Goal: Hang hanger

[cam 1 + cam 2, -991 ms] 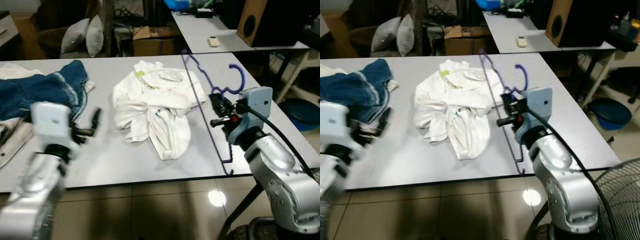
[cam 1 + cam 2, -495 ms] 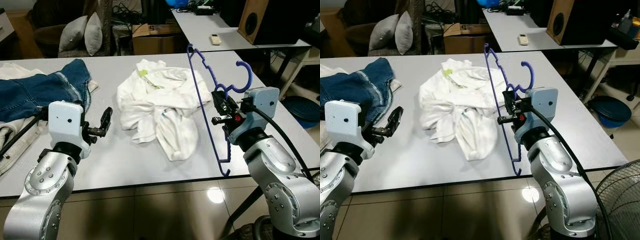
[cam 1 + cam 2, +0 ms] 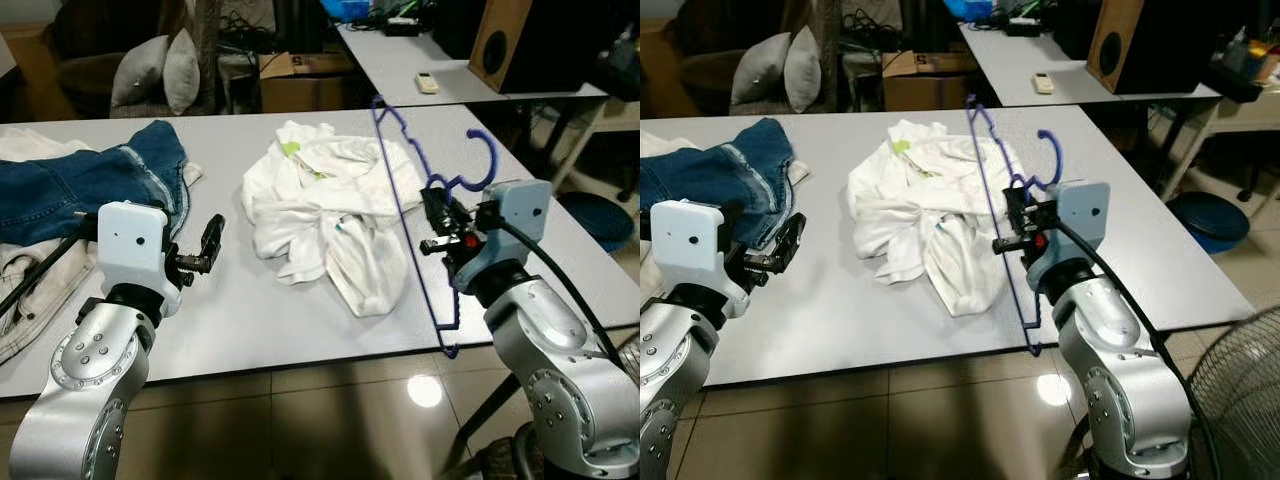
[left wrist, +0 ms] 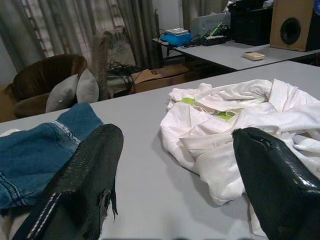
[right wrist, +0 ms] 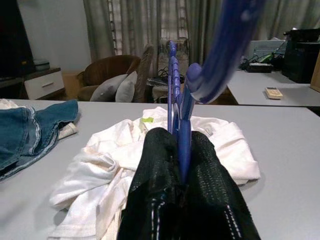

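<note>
Hanger: the purple plastic clothes hanger (image 3: 405, 190) is held upright above the right part of the surface, clear of it, its hook curling above the right gripper (image 3: 437, 222).
Right fingers: pinched tight on the hanger's neck just below the hook, as the right wrist view shows.
Left fingers: the left gripper (image 3: 208, 243) hovers low over the surface with its fingers spread wide, holding nothing.
Risk, slip: the grip is on one thin bar, so the long frame could probably swivel or slide out if swung fast.
Risk, snag: the hanger's lower end hangs past the surface's front edge; a careless turn might knock it there, or drag the crumpled white shirt (image 3: 330, 210) just beside it.
Risk, target: no rail or hook to hang it on can be made out here.
Surface: a pale grey table (image 3: 260, 310), also carrying blue denim jeans (image 3: 90, 180) on the left.
Room: tiled floor; grey cushions (image 3: 155, 70), a cardboard box (image 3: 300, 75), a wooden speaker (image 3: 510, 40) on a second table behind.
</note>
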Robot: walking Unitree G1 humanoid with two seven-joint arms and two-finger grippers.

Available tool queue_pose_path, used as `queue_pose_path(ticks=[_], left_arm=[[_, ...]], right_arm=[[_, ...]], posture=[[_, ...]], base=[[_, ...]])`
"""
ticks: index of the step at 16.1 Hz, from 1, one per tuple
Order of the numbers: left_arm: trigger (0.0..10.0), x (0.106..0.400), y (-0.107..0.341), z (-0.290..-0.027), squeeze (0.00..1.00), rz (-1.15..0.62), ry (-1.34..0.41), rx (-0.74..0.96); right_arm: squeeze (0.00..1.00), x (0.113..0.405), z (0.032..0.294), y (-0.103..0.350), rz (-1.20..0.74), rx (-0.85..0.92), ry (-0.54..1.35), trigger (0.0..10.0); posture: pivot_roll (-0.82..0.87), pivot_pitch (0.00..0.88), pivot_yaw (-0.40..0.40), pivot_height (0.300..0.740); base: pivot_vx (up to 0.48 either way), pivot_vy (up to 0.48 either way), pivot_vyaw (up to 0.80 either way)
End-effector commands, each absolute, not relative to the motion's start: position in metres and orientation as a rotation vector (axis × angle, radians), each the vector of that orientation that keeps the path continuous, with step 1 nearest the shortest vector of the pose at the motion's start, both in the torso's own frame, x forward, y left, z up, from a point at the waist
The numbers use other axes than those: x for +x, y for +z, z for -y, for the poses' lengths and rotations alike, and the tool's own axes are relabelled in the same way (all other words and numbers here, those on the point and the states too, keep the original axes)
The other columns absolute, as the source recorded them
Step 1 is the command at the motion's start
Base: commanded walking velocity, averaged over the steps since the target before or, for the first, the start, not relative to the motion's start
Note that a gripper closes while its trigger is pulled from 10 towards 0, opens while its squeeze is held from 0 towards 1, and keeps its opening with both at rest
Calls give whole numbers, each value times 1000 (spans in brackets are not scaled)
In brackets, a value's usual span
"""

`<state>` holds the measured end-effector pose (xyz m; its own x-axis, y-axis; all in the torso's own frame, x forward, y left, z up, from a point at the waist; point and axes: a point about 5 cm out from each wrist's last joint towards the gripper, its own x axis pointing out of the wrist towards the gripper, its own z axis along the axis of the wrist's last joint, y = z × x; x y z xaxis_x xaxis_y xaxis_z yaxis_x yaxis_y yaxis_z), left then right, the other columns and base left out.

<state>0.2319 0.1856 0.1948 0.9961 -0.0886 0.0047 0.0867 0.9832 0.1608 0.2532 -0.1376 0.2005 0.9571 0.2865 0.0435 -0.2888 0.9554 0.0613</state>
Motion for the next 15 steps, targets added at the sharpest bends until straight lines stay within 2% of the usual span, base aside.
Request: queue_pose_path(ticks=[1,15], left_arm=[[10000,232,194,-184,0,3,-82,166],[10000,231,193,-183,0,-4,-77,177]], right_arm=[[0,251,141,201,37,66,276,10000],[0,252,140,199,20,63,303,10000]], posture=[[-43,0,54,740],[-38,0,44,740]], base=[[0,255,0],[0,296,0]])
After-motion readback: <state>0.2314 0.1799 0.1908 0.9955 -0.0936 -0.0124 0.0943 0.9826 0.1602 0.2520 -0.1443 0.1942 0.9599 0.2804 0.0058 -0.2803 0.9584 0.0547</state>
